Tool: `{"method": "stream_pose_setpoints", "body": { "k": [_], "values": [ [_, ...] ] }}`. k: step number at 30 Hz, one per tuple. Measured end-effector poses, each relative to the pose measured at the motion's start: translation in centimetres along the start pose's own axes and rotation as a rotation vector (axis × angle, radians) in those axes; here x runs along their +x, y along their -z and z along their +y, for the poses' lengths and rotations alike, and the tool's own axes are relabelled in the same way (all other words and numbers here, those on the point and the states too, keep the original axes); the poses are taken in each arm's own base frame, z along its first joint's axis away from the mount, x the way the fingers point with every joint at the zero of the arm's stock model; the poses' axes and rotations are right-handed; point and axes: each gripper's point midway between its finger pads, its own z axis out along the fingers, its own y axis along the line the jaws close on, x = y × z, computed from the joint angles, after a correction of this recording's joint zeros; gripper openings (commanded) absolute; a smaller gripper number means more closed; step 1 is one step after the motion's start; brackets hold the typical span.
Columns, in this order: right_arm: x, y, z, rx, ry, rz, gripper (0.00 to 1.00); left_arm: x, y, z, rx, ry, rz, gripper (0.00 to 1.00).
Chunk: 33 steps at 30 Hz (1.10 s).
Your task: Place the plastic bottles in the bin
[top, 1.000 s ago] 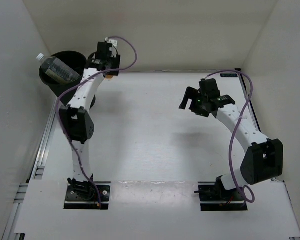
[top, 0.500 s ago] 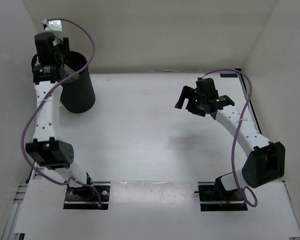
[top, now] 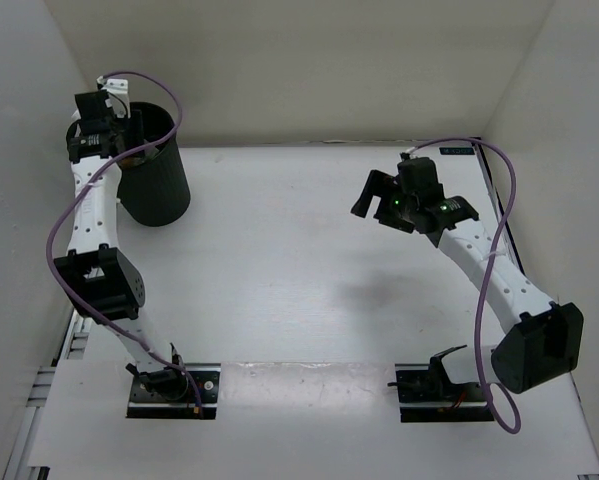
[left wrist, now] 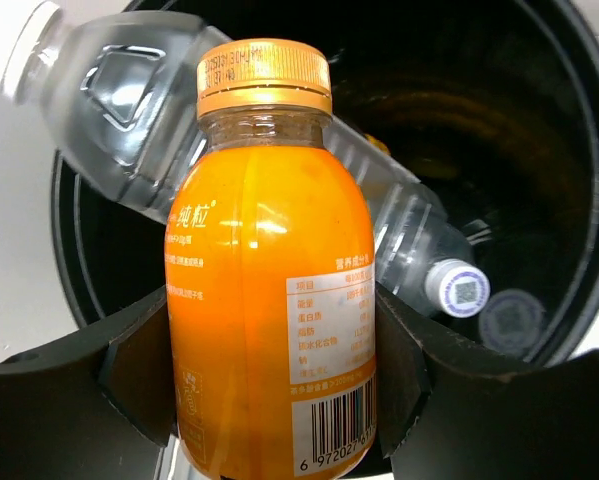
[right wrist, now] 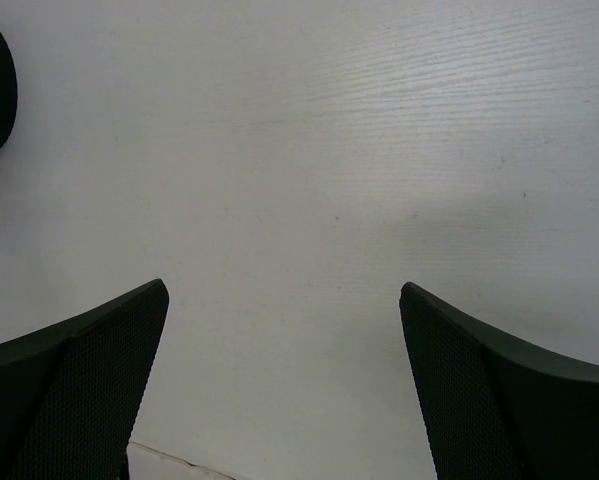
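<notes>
The bin [top: 157,190] stands at the far left corner of the bench [top: 279,260]. The left gripper [left wrist: 274,370] is positioned at the left side of the bin's rim, above the open mouth. We find it clamped on the orange bottle [left wrist: 269,300]: both fingers [left wrist: 139,365] press against the lower body of the bottle, one on each side of the label. The orange cap points away from the wrist, toward the bin opening. The bottle is in the air and not yet inside the bin.

Two clear bottles [left wrist: 129,110] already rest in the bin. One lies diagonally, its white cap up past the rim, and the other has its white-and-blue cap [left wrist: 457,288] down in the interior.

The right gripper [right wrist: 282,290] hangs over the far right part of the bench, well apart from the bin. We see its fingers spread wide with nothing between them, only bare bench surface below.
</notes>
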Motion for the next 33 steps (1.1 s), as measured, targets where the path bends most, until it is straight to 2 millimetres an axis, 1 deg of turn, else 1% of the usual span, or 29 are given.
{"method": "stream_pose_setpoints", "body": {
  "k": [2, 4, 5, 6, 11, 13, 16, 18, 19, 21, 22, 25, 26, 27, 28, 29, 30, 31, 33],
  "values": [
    [0.2, -0.1, -0.2, 0.005, -0.001, 0.003, 1.00, -0.1, 0.0, -0.2, 0.013, -0.002, -0.003, 0.58],
    [0.5, -0.2, -0.4, 0.012, -0.001, 0.011, 1.00, -0.6, 0.0, -0.5, 0.028, -0.003, -0.016, 0.64],
    [0.6, -0.2, -0.6, 0.017, -0.002, 0.015, 1.00, -1.0, 0.0, -0.5, 0.031, -0.005, -0.025, 0.71],
    [0.7, -0.2, -0.6, 0.020, -0.002, 0.018, 1.00, -1.4, -0.1, -0.6, 0.033, -0.007, -0.034, 1.00],
    [0.7, -0.2, -0.7, 0.024, -0.001, 0.017, 1.00, -2.6, -0.1, -0.7, 0.003, -0.016, -0.052, 1.00],
    [0.7, -0.2, -0.7, 0.024, 0.000, 0.017, 1.00, -3.5, 0.3, -0.5, -0.012, -0.010, -0.072, 1.00],
    [0.7, -0.2, -0.7, 0.024, 0.003, 0.017, 1.00, -5.2, 1.4, -0.7, -0.020, -0.004, -0.118, 1.00],
    [0.7, -0.2, -0.7, 0.025, 0.005, 0.016, 1.00, -6.0, 2.8, -0.7, -0.034, -0.008, -0.142, 1.00],
    [0.7, -0.1, -0.8, 0.025, 0.008, 0.014, 1.00, -6.5, 3.8, -0.8, -0.038, -0.015, -0.162, 1.00],
    [0.6, 0.0, -0.8, 0.023, 0.019, 0.011, 1.00, -6.7, 6.5, -2.0, -0.018, -0.046, -0.194, 1.00],
    [0.5, 0.2, -0.8, 0.023, 0.026, 0.007, 1.00, -6.6, 8.3, -2.8, 0.000, -0.069, -0.217, 1.00],
    [0.3, 0.7, -0.9, 0.022, 0.049, -0.008, 1.00, -4.6, 13.9, -6.5, 0.130, -0.192, -0.239, 1.00],
    [0.3, 0.9, -0.9, 0.021, 0.054, -0.014, 1.00, -3.4, 15.7, -7.8, 0.185, -0.254, -0.244, 1.00],
    [0.3, 1.1, -1.0, 0.021, 0.061, -0.016, 1.00, -1.9, 16.9, -8.8, 0.231, -0.311, -0.234, 1.00],
    [0.4, 1.3, -1.2, 0.024, 0.068, -0.017, 1.00, 0.4, 17.7, -9.7, 0.273, -0.364, -0.205, 1.00],
    [0.5, 1.4, -1.3, 0.024, 0.075, -0.018, 1.00, 3.1, 18.2, -10.1, 0.302, -0.406, -0.166, 1.00],
    [0.6, 1.6, -1.4, 0.025, 0.080, -0.019, 1.00, 6.3, 18.2, -10.4, 0.327, -0.447, -0.102, 1.00],
    [0.7, 1.7, -1.5, 0.027, 0.084, -0.017, 1.00, 9.5, 17.9, -10.6, 0.348, -0.479, -0.030, 1.00],
    [0.9, 1.8, -1.7, 0.031, 0.090, -0.014, 1.00, 15.3, 17.0, -10.6, 0.378, -0.513, 0.103, 1.00]
  ]
}}
